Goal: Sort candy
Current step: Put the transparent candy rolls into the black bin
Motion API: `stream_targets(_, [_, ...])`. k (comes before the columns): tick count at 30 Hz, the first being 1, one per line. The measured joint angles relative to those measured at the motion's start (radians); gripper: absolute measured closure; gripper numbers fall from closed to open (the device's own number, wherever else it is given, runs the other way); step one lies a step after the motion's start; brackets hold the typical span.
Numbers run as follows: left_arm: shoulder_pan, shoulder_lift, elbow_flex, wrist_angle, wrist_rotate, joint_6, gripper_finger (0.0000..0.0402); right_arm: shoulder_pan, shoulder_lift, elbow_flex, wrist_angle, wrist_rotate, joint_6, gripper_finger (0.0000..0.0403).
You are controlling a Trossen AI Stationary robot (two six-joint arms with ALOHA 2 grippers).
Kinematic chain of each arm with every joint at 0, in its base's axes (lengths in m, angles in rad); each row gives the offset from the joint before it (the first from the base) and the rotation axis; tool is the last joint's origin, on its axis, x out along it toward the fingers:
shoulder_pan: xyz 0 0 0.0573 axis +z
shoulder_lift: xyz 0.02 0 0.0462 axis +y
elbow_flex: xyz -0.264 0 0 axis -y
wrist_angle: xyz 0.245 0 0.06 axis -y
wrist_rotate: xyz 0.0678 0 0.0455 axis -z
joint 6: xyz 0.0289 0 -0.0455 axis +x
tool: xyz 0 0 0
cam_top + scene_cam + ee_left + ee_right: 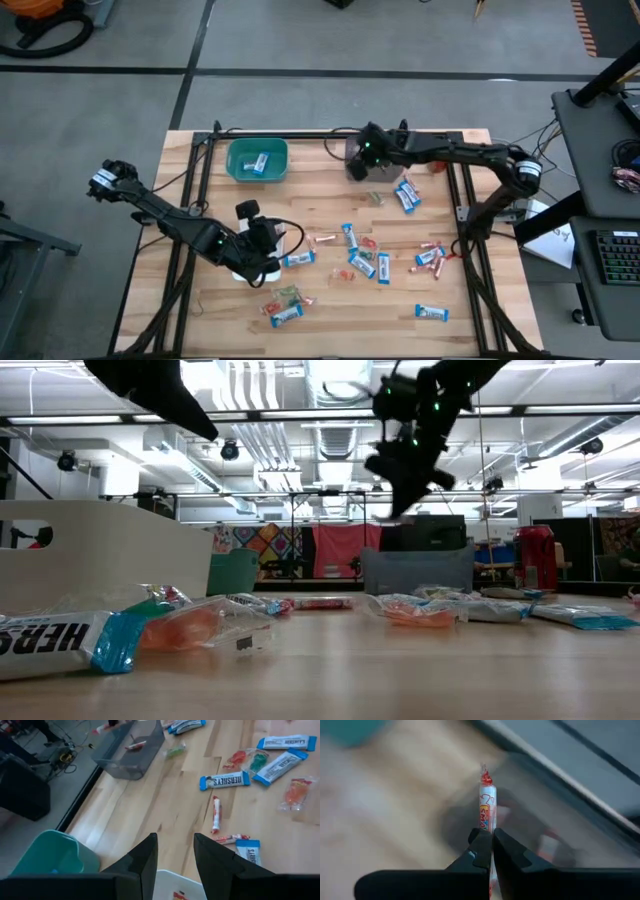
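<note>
The right end effector (492, 851) pinches a slim red-and-white stick (487, 805) by one end, its fingers clamped tight on the wrapper, and hangs above the grey bin (362, 160) at the back of the desk (330, 320). In the left wrist view that grey bin (131, 751) already holds at least one similar stick. The left end effector (262, 240) sits high near the front left of the desk, over a white tray (250, 268); its fingers (142, 857) stand partly apart with nothing between them, and a scrap of red shows in the tray's edge below. A blue-and-white bar lies in the green bin (257, 160) at the back left.

Sorting looks to be in its early-to-middle stretch. Each container appears to have taken something, yet most of the candy (375, 255) remains loose on the wood: blue bars (406, 195) near the right arm, another blue bar (432, 314) alone at the front right, a scatter of pink sticks (430, 258) and small red and green pieces across the middle, and a small cluster (283, 305) at the front. In the low view, wrappers crowd the foreground and a red can (533, 558) stands far back, apart from the sweets. The stick in the right grip seems bound for the grey bin; well over a dozen pieces await a turn.
</note>
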Motion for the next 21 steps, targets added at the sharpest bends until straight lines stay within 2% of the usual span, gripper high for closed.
stream_targets(2, [0.000, -0.001, 0.000, 0.000, -0.001, 0.024, 0.0290, -0.038, 0.006, -0.020, -0.010, 0.052, 0.106, 0.0394])
stream_targets(8, [0.005, -0.003, 0.000, 0.000, -0.003, 0.051, 0.0290, -0.074, 0.044, -0.105, 0.030, 0.095, 0.360, 0.0394])
stream_targets(13, [0.005, -0.003, 0.000, 0.000, -0.003, 0.051, 0.0290, -0.068, 0.061, -0.147, 0.077, 0.112, 0.446, 0.0394])
stream_targets(21, [0.005, -0.003, 0.000, 0.001, -0.003, 0.046, 0.0290, -0.060, 0.131, -0.147, 0.117, 0.128, 0.458, 0.0394])
